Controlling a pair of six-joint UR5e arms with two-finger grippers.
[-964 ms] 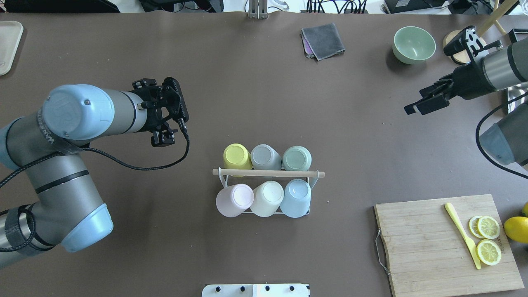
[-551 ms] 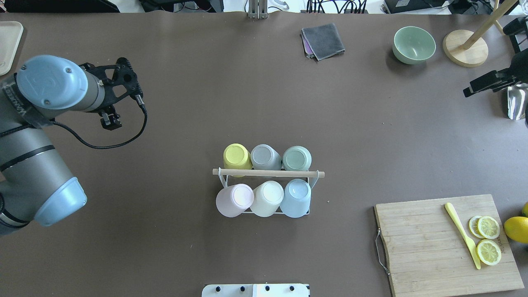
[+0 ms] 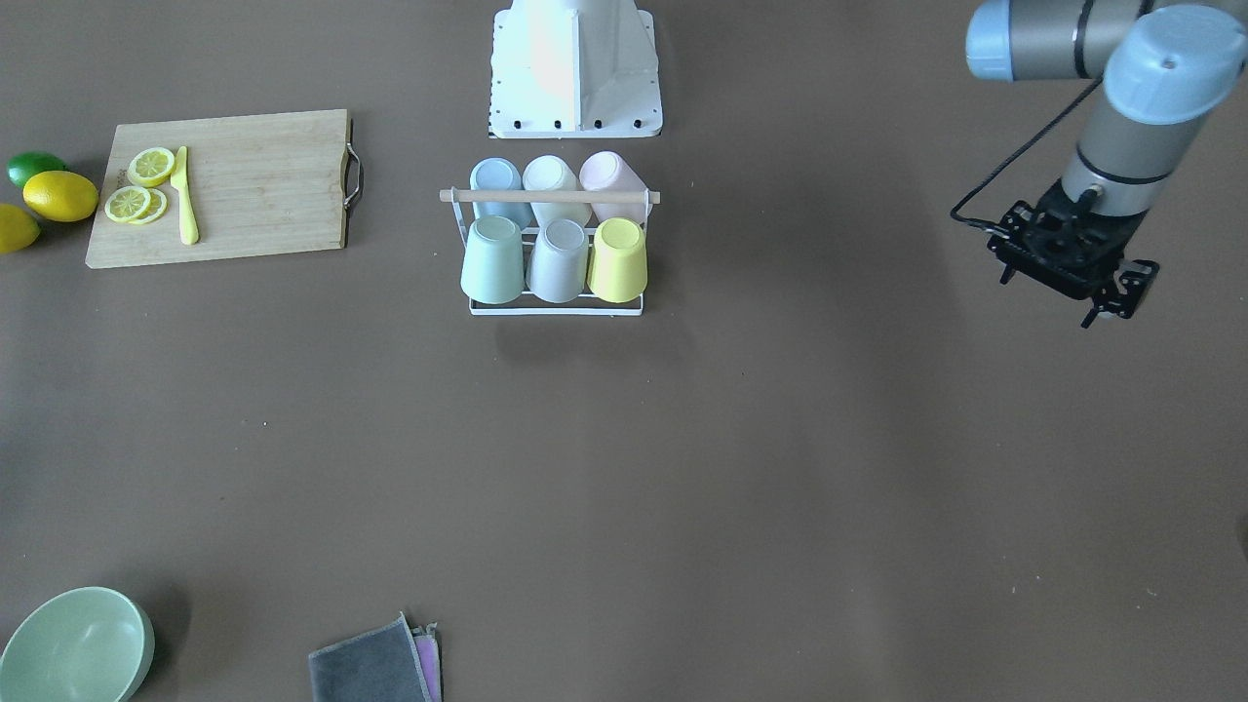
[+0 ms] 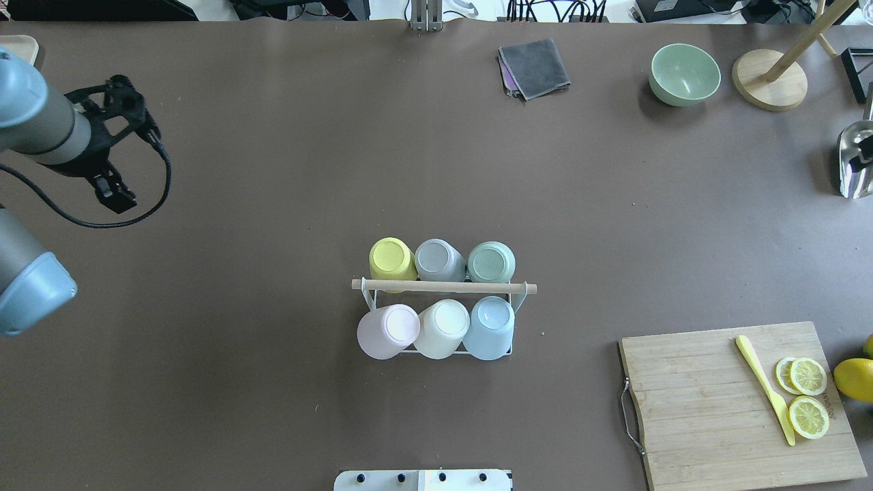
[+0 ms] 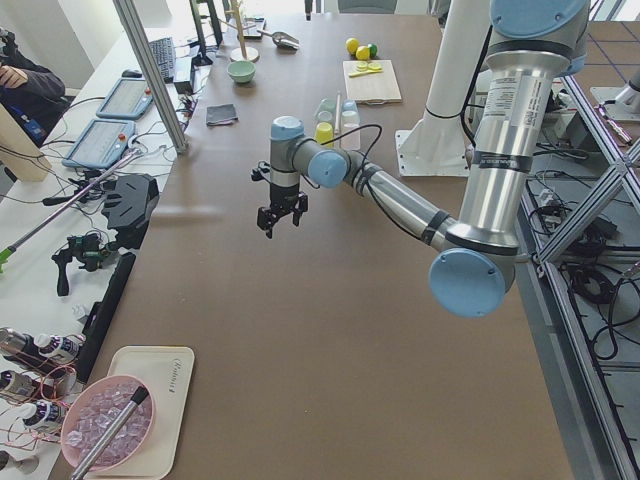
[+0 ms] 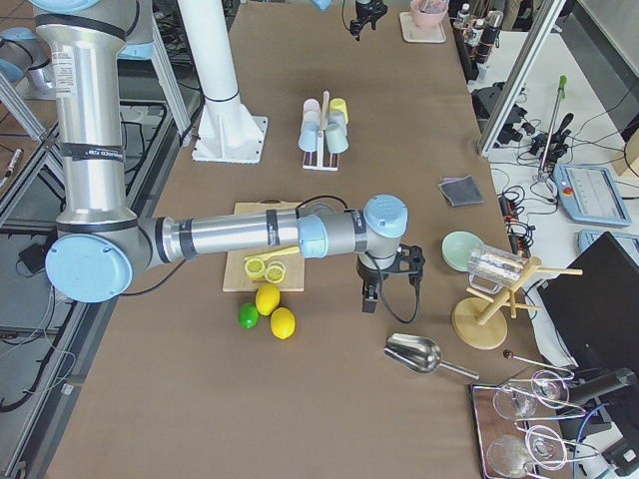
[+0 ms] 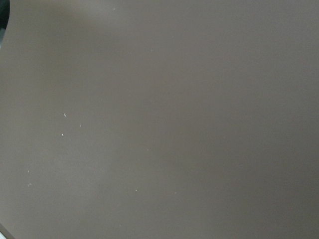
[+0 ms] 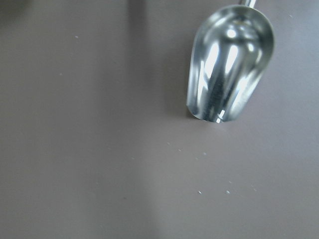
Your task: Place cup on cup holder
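The white wire cup holder (image 4: 443, 287) with a wooden rod handle stands mid-table; it also shows in the front view (image 3: 551, 196). Several cups sit upside down on its prongs, among them yellow (image 4: 390, 258), green (image 4: 490, 262) and blue (image 4: 490, 326). My left gripper (image 4: 112, 191) hangs open and empty over bare table far left of the rack, also in the front view (image 3: 1111, 297). My right gripper (image 6: 384, 284) shows only in the right side view, low over the table near a metal scoop; it is open.
A cutting board (image 4: 716, 402) with lemon slices and a yellow knife lies front right. A green bowl (image 4: 684, 73), wooden stand base (image 4: 769, 78) and metal scoop (image 8: 227, 64) lie at the far right, a grey cloth at the back just right of the middle. The robot base (image 3: 573, 68) is in front of the rack.
My left arm has swung away from the rack to the far left. My right arm has pulled back to the right, out of the overhead view. The rack and cups have not moved.
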